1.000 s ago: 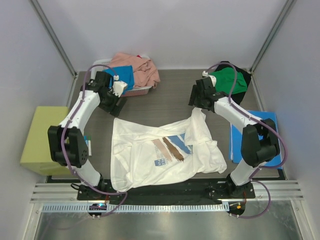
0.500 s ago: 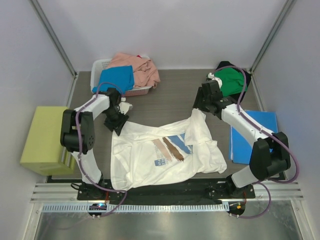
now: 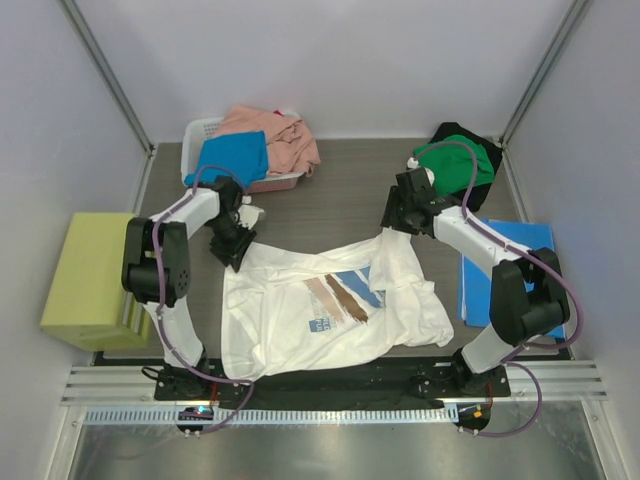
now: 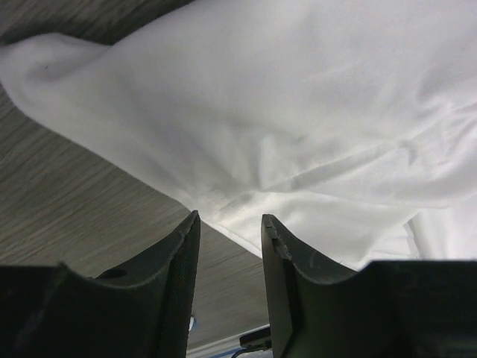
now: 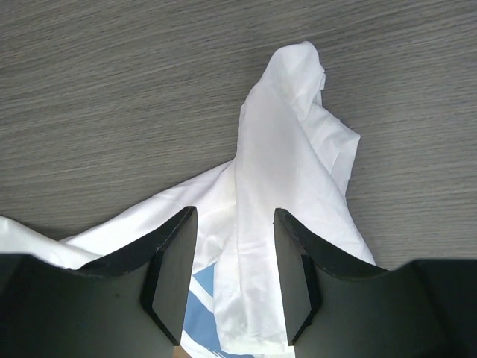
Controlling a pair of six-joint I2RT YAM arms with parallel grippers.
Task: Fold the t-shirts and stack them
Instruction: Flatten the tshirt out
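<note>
left claw (image 4: 229, 218) dropped onto white t-shirt (image 3: 290, 330), right claw (image 5: 235, 215) above sleeve (image 5: 298, 142)

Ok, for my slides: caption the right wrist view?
Right gripper, jaws apart, over a bunched corner of the white t-shirt on the table.

Seen from above, the left gripper (image 3: 236, 248) and the right gripper (image 3: 392, 222) hide their fingertips under their own wrists; the white t-shirt (image 3: 290, 340) runs out of the left wrist view at the top and right, and out of the right wrist view at the bottom; the lettering beside its print (image 3: 345, 292) is too small to read; the basket (image 3: 196, 131) shows its left end and part of its front side around the blue t-shirt (image 3: 238, 156) and the pink t-shirt (image 3: 275, 135); the black t-shirt (image 3: 452, 131) is mostly covered by the green t-shirt (image 3: 462, 160); the right arm (image 3: 480, 240) crosses part of the blue folder (image 3: 530, 240).
</note>
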